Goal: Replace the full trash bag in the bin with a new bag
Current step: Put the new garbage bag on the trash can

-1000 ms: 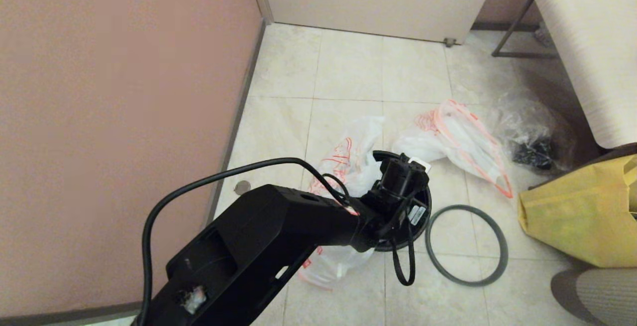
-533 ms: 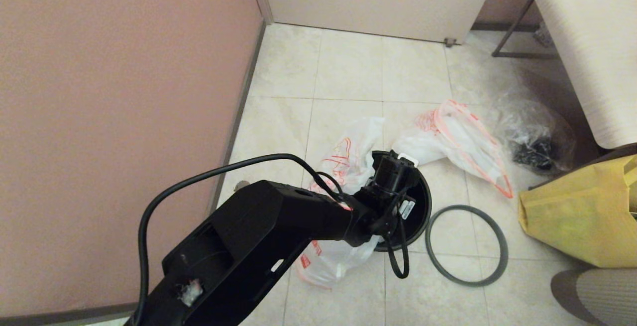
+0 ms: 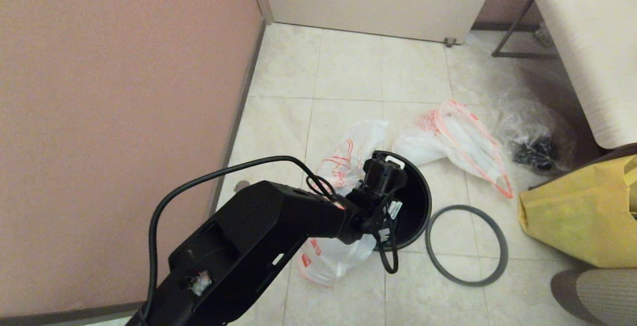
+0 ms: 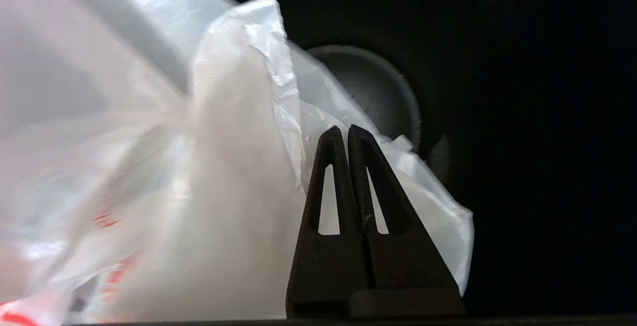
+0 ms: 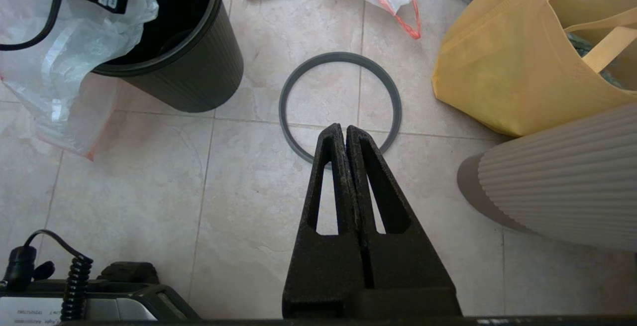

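Note:
The bin (image 3: 417, 201) stands on the tiled floor; its grey hoop (image 3: 465, 208) lies flat beside it on the right. The new bag (image 3: 343, 164), white with orange lettering, drapes over the bin's left rim and down to the floor. My left gripper (image 4: 343, 128) is shut inside the bin, its fingers lying against the new bag's film (image 4: 149, 166) above the bin's round base (image 4: 368, 87); I see no film between them. The full trash bag (image 3: 463, 142) lies behind the bin. My right gripper (image 5: 344, 127) hangs shut above the floor near the hoop (image 5: 340, 56).
A clear crinkled bag with black contents (image 3: 535, 137) and a yellow bag (image 3: 582, 216) sit to the right. A pale ribbed object (image 5: 562, 176) stands near the right gripper. The pink wall (image 3: 124, 117) runs along the left; a bench (image 3: 592, 42) is at the back right.
My left wrist has shifted left across the bin's mouth. The new bag's upper flap has spread and its lower part has moved on the floor. The right arm looks unmoved.

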### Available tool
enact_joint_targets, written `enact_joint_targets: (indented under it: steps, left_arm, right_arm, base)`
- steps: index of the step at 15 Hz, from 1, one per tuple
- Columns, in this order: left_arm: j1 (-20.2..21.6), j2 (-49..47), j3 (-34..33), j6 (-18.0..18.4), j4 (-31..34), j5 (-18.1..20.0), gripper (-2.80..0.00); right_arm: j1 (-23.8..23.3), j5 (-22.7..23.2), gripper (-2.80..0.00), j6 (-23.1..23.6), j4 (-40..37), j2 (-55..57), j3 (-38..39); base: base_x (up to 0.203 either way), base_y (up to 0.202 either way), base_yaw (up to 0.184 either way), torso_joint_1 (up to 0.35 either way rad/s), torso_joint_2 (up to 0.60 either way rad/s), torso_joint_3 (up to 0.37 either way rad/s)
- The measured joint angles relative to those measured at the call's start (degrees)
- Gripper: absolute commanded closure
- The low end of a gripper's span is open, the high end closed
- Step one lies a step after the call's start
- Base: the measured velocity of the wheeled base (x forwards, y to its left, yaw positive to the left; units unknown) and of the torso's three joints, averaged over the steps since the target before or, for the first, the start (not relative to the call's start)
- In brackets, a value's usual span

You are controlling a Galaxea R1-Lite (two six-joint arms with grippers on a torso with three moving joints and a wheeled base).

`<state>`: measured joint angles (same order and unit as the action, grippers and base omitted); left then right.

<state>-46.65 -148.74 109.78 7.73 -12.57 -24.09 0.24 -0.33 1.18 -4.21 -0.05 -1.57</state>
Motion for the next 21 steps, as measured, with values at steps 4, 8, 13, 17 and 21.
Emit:
enact_joint_targets:
  steps: [4, 8, 13, 17, 21]
  left_arm:
    - [-0.94, -1.12, 2.22, 0.77, 3.85, 2.39, 0.00]
    - [1.66, -5.48, 3.20, 6.63, 3.58, 8.39, 0.00]
    - [6.35, -9.19, 4.00, 10.18, 2.66, 15.83, 0.00]
    - [6.89, -10.25, 4.05, 10.29, 2.43, 16.82, 0.00]
    - [6.22, -10.93, 4.04, 10.21, 3.21, 16.98, 0.00]
  right_arm:
    - [0.00, 0.00, 0.00, 0.00, 0.00, 0.00, 0.00]
    - [0.00, 0.00, 0.00, 0.00, 0.00, 0.00, 0.00]
    - [0.00, -0.01, 0.00, 0.01, 0.00, 0.00, 0.00]
    - [0.00, 0.00, 0.00, 0.02, 0.00, 0.00, 0.00]
    - [0.00, 0.00, 0.00, 0.00, 0.00, 0.00, 0.00]
  base:
    - [0.000, 0.000, 0.000, 0.000, 0.00, 0.000]
    - [0.000, 0.000, 0.000, 0.000, 0.00, 0.000]
    - [0.000, 0.000, 0.000, 0.000, 0.00, 0.000]
    - [0.000, 0.000, 0.000, 0.000, 0.00, 0.000]
    - [0.000, 0.000, 0.000, 0.000, 0.00, 0.000]
